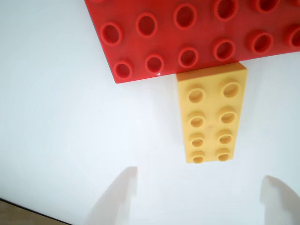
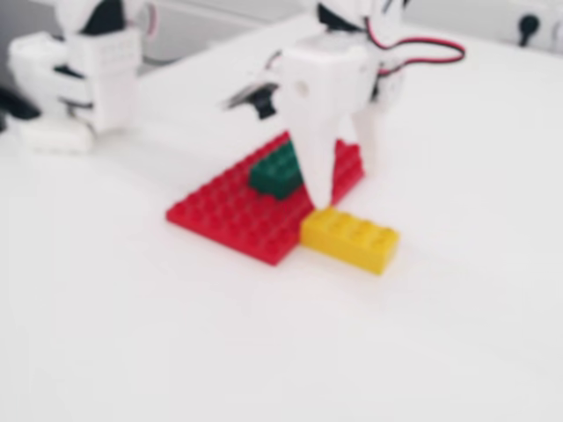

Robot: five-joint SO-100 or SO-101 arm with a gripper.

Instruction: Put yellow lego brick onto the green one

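The yellow lego brick point(image 1: 212, 114) point(image 2: 350, 238) lies flat on the white table, one short end touching the edge of the red baseplate point(image 1: 197, 35) point(image 2: 237, 211). The green brick point(image 2: 277, 171) sits on the baseplate in the fixed view; it is out of the wrist view. My gripper point(image 1: 199, 194) point(image 2: 339, 189) is open and empty, hovering above the yellow brick. Its two white fingertips point(image 1: 119, 192) show at the bottom of the wrist view, wider apart than the brick. In the fixed view one finger point(image 2: 317, 158) partly hides the green brick.
A second white arm or base point(image 2: 79, 79) stands at the back left in the fixed view. A dark table edge point(image 1: 23, 213) shows at the wrist view's bottom left. Red and black cables point(image 2: 422, 53) run behind my arm.
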